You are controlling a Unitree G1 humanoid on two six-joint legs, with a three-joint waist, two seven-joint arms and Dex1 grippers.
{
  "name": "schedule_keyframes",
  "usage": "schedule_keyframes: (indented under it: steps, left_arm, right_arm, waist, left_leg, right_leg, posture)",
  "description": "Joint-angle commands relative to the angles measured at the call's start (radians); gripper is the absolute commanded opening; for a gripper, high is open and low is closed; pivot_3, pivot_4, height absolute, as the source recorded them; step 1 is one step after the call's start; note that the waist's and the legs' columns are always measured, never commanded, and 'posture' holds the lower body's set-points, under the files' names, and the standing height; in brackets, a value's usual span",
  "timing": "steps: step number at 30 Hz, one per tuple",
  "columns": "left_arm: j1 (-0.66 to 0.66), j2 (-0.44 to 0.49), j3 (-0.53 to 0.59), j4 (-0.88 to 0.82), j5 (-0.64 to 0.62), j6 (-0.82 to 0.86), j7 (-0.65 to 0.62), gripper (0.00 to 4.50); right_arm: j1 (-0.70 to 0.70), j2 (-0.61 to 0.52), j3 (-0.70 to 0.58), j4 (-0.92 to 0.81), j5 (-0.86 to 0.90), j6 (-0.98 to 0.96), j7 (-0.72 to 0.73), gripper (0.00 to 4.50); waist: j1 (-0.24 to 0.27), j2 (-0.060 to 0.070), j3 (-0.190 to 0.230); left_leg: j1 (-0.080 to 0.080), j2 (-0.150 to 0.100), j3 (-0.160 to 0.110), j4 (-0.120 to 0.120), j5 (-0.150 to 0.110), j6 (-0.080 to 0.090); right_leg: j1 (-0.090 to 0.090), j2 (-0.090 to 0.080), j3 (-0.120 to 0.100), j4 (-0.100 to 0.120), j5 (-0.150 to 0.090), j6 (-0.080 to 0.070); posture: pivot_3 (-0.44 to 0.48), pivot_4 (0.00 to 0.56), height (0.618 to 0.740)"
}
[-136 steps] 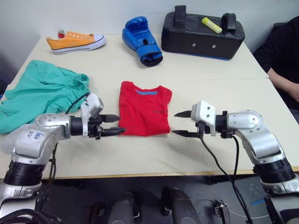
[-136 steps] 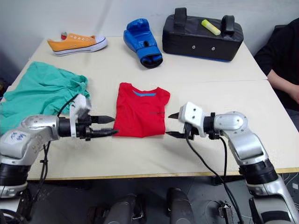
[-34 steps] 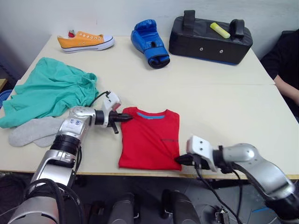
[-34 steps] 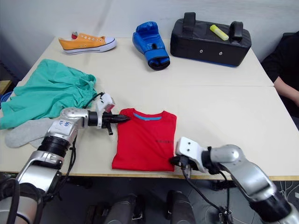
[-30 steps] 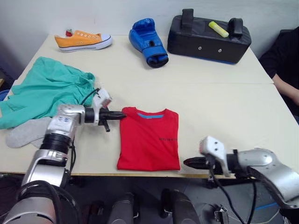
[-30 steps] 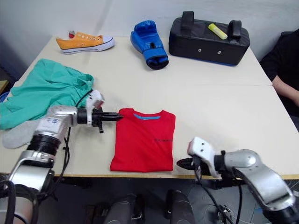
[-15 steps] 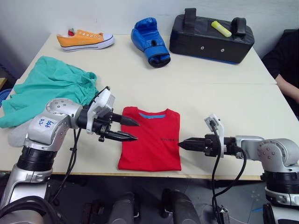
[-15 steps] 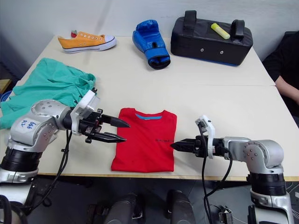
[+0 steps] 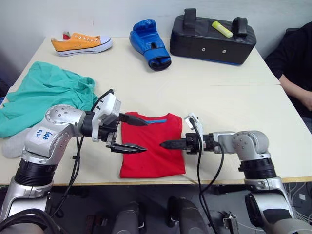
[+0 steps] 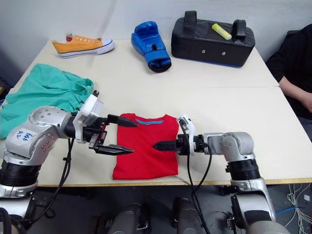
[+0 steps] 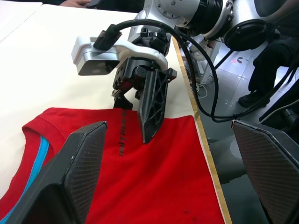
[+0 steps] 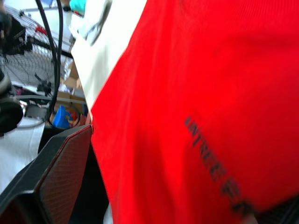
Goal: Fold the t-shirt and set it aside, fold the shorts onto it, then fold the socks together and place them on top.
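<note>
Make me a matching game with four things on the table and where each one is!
Things:
1. t-shirt
2. shorts
3. orange sneaker
4. yellow marker

Places:
A. on top of the black pad
B. far left corner of the table
C. between the two end effectors, near the front edge
D. bunched up on the left side

Pairs: 1-C, 2-D, 3-B, 4-A
</note>
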Motion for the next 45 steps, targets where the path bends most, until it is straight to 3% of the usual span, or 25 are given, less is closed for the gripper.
schedule_keyframes:
  steps: [1, 10, 11, 19, 23, 28, 31, 35, 38, 41, 44, 45]
  left_arm:
    - [-0.012, 0.012, 0.032, -0.04, -0.024, -0.003, 0.014, 4.5]
    - [-0.038, -0.005, 0.01, -0.026, -0.017, -0.017, 0.02, 4.5]
    - [-0.042, -0.011, 0.005, -0.02, -0.015, -0.022, 0.017, 4.5]
    - [-0.059, -0.059, -0.043, 0.05, 0.022, -0.092, -0.008, 4.5]
    - [-0.061, -0.081, -0.055, 0.089, 0.038, -0.137, -0.02, 4.5]
    - [-0.046, -0.096, -0.06, 0.1, 0.045, -0.163, -0.026, 4.5]
    - [-0.049, -0.108, -0.052, 0.09, 0.02, -0.143, -0.025, 4.5]
    - [-0.065, -0.121, -0.044, 0.085, 0.009, -0.125, -0.021, 4.5]
    - [-0.064, -0.123, -0.044, 0.079, 0.01, -0.122, -0.019, 4.5]
    - [-0.054, -0.117, -0.034, 0.066, 0.004, -0.114, -0.015, 4.5]
    - [-0.045, -0.112, -0.024, 0.06, 0.001, -0.108, -0.006, 4.5]
    - [-0.042, -0.11, -0.022, 0.062, 0.004, -0.111, -0.003, 4.5]
  right_arm:
    - [0.008, 0.008, -0.008, 0.048, -0.051, -0.02, -0.05, 3.51]
    - [0.016, -0.088, -0.05, -0.04, -0.053, 0.009, -0.065, 0.19]
    - [0.018, -0.118, -0.07, -0.054, -0.056, 0.012, -0.071, 0.04]
    - [0.16, -0.522, -0.191, -0.113, -0.1, -0.069, 0.042, 0.04]
    - [0.24, -0.713, -0.221, 0.095, -0.23, -0.283, 0.128, 0.04]
    - [0.203, -0.784, -0.178, 0.383, -0.381, -0.571, 0.2, 0.04]
    - [0.149, -0.77, -0.195, 0.507, -0.409, -0.621, 0.214, 0.04]
    - [0.137, -0.757, -0.206, 0.588, -0.455, -0.704, 0.191, 1.11]
    - [0.163, -0.759, -0.271, 0.592, -0.46, -0.754, 0.118, 2.18]
    - [0.271, -0.779, -0.403, 0.5, -0.434, -0.765, 0.067, 3.19]
    - [0.32, -0.772, -0.616, 0.421, -0.359, -0.692, 0.006, 4.29]
    - [0.334, -0.77, -0.679, 0.398, -0.35, -0.705, -0.016, 4.48]
  waist:
    - [0.0, 0.0, 0.0]
    - [0.01, 0.0, 0.0]
    - [0.014, 0.0, 0.0]
    - [0.047, 0.004, 0.002]
    - [0.05, 0.004, 0.002]
    - [0.038, 0.004, 0.002]
    - [0.026, 0.004, 0.003]
    - [0.025, 0.004, 0.003]
    - [0.026, 0.005, 0.002]
    - [0.034, 0.005, 0.002]
    - [0.036, 0.007, 0.003]
    - [0.036, 0.008, 0.002]
  left_leg:
    - [0.0, 0.0, 0.0, 0.0, 0.0, 0.0]
    - [-0.001, -0.001, 0.0, 0.0, 0.0, 0.0]
    - [-0.001, -0.002, 0.0, 0.0, 0.0, 0.0]
    - [-0.004, -0.003, 0.0, -0.001, -0.001, 0.003]
    - [-0.004, -0.003, 0.001, -0.001, -0.002, 0.003]
    - [-0.002, -0.003, 0.004, -0.001, -0.001, 0.004]
    - [-0.002, -0.002, 0.004, -0.001, -0.001, 0.003]
    - [-0.002, -0.002, 0.004, -0.001, 0.0, 0.002]
    - [-0.002, -0.002, 0.004, -0.001, 0.0, 0.002]
    - [-0.002, -0.002, 0.003, -0.001, 0.0, 0.002]
    - [-0.002, -0.002, 0.002, -0.001, 0.0, 0.002]
    - [-0.002, -0.003, 0.003, 0.0, 0.0, 0.002]
  right_leg:
    - [0.0, 0.0, 0.0, 0.0, 0.0, 0.0]
    - [-0.001, -0.001, 0.0, -0.001, 0.0, 0.0]
    - [-0.001, -0.002, 0.0, -0.001, 0.0, 0.001]
    - [-0.002, -0.003, 0.0, -0.006, 0.001, 0.003]
    - [-0.001, -0.001, -0.001, -0.007, 0.001, 0.003]
    - [-0.001, -0.001, 0.0, -0.007, 0.002, 0.005]
    - [-0.001, -0.001, 0.001, -0.006, 0.002, 0.005]
    - [-0.001, -0.001, 0.001, -0.005, 0.002, 0.004]
    - [-0.001, -0.001, 0.001, -0.005, 0.002, 0.004]
    - [-0.001, -0.001, 0.001, -0.005, 0.002, 0.004]
    - [-0.001, -0.001, 0.001, -0.005, 0.001, 0.004]
    - [-0.001, -0.002, 0.001, -0.005, 0.002, 0.004]
  posture:
    - [0.0, 0.15, 0.74]
    - [0.0, 0.15, 0.74]
    - [0.0, 0.15, 0.74]
    - [0.0, 0.15, 0.74]
    - [0.0, 0.15, 0.74]
    - [0.0, 0.15, 0.74]
    - [0.0, 0.15, 0.74]
    - [0.0, 0.15, 0.74]
    - [0.0, 0.15, 0.74]
    - [0.0, 0.15, 0.74]
    - [0.0, 0.15, 0.74]
    - [0.0, 0.15, 0.74]
